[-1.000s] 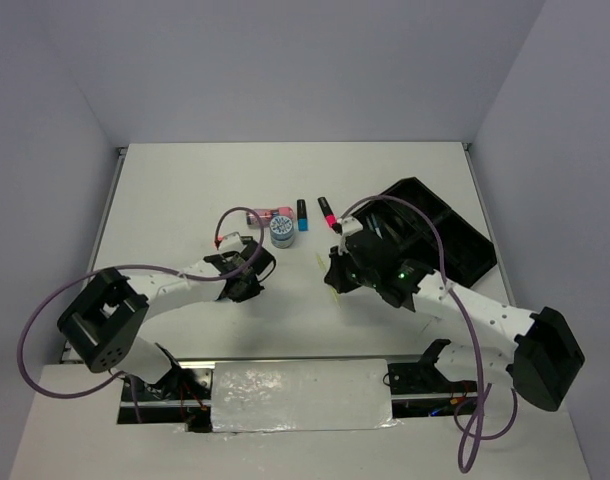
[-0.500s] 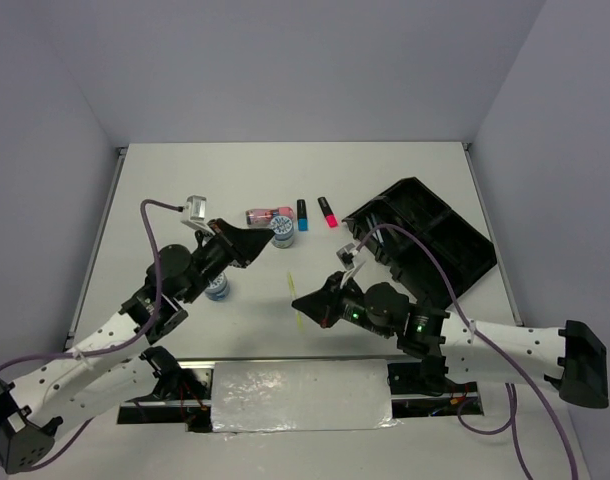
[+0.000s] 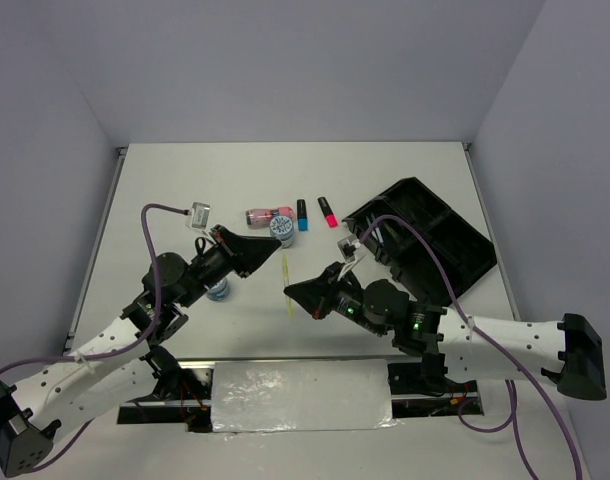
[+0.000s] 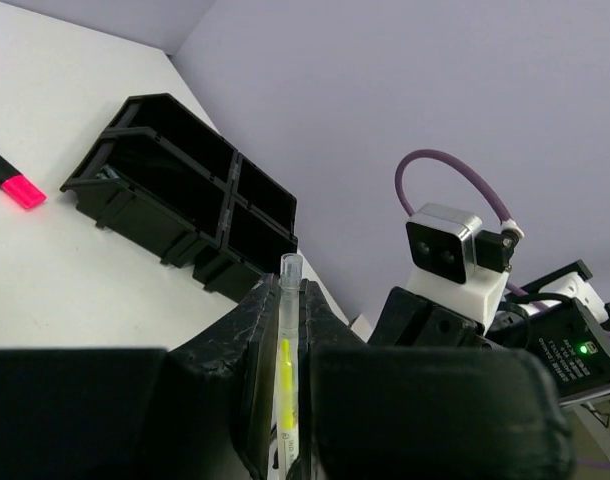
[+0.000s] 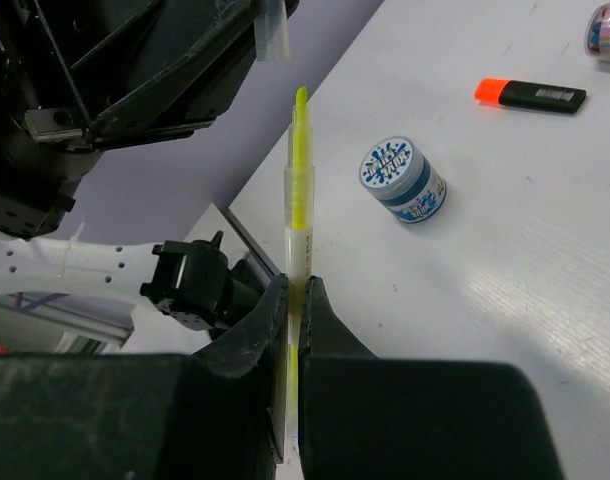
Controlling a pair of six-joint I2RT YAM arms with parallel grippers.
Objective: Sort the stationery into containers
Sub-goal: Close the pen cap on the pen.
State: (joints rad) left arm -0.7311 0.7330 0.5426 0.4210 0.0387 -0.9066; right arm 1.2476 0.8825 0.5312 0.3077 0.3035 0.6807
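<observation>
Right gripper (image 5: 295,290) is clamped on a thin yellow pen (image 5: 299,200), held off the table (image 3: 185,180) at centre frame in the top view. Left gripper (image 3: 271,250) is closed on a clear cap (image 4: 290,272) just above the pen tip (small gap visible in the right wrist view). Black organiser tray (image 3: 425,235) sits at centre right. Pink tube (image 3: 268,215), one blue-white jar (image 3: 282,230), blue marker (image 3: 302,214) and pink marker (image 3: 328,212) lie in a row at upper centre. Second jar (image 3: 217,290) is left of centre, beside the left arm. Orange marker (image 5: 530,95) lies on the table.
</observation>
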